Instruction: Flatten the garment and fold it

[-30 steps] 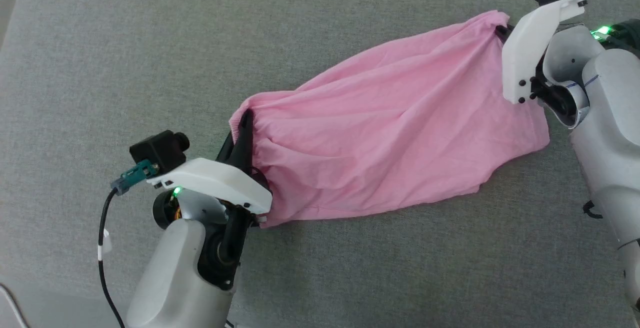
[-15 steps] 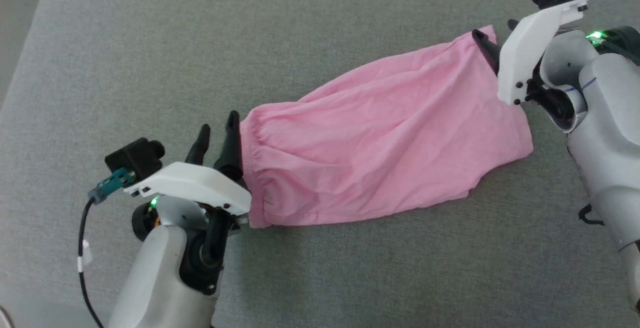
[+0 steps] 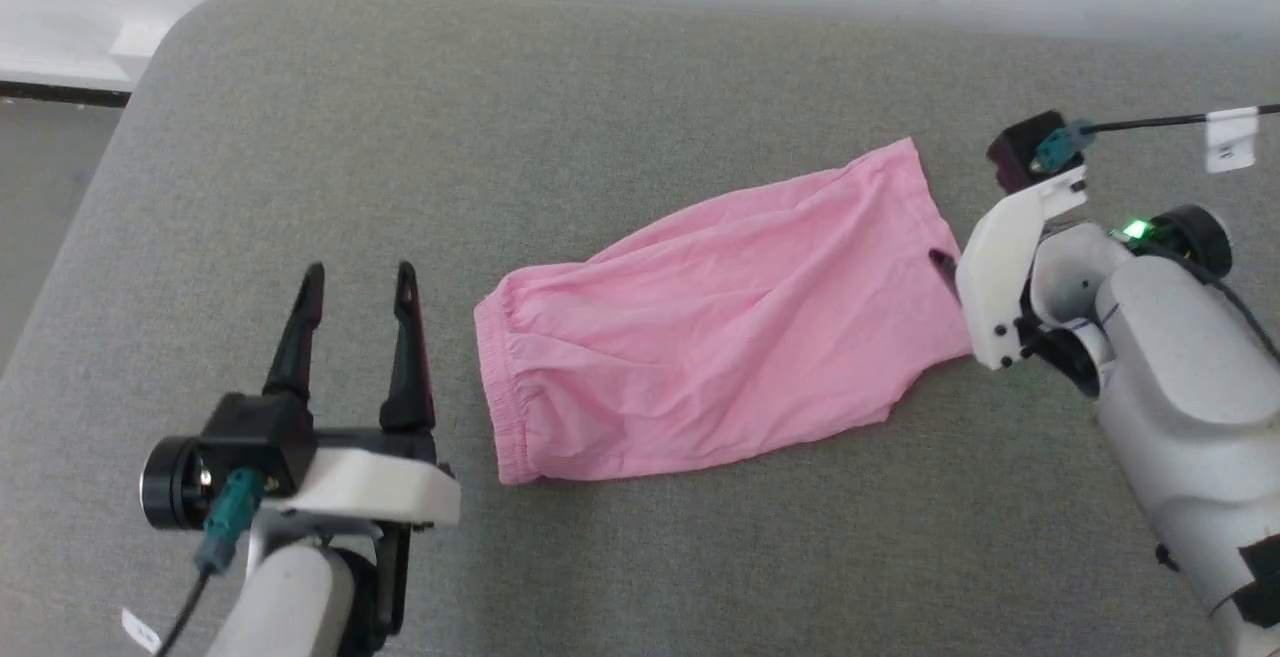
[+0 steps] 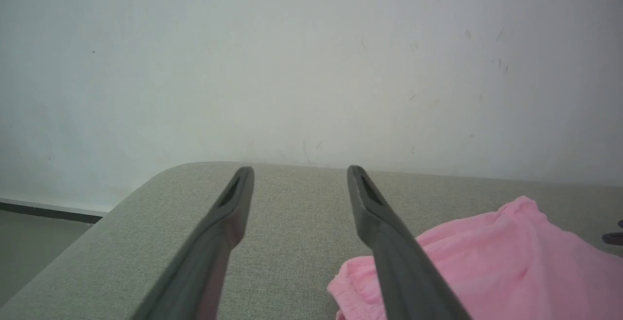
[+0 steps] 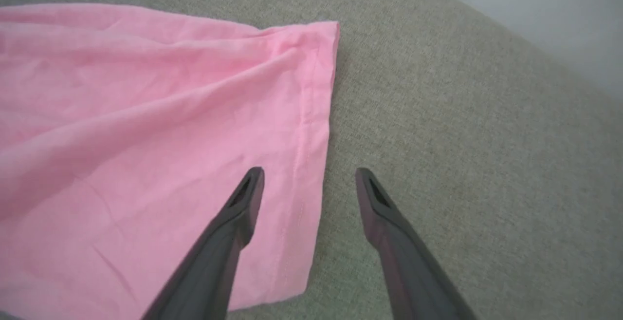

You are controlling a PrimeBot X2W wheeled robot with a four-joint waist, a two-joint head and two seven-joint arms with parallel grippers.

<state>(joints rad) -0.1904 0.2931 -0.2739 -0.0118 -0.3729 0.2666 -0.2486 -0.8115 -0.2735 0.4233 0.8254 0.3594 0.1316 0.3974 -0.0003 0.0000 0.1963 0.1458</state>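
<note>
Flattening: thin light pink cloth garment [image 3: 720, 327] lies flat on grey fabric cushion [image 3: 500, 87], few wrinkles left.
Folding: begun, garment folded in half, one leg over the other.
Left gripper [image 3: 359, 272]: wide apart, empty.
Right gripper [image 5: 310, 171]: wide apart, empty.

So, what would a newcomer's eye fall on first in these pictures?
The bright pink garment, lying folded in half and creased in the middle of the grey cushion. Next come the left gripper, open and clear of the ruffled end, and the right gripper, open with one finger over the cloth and one over the cushion at the hemmed edge.
</note>
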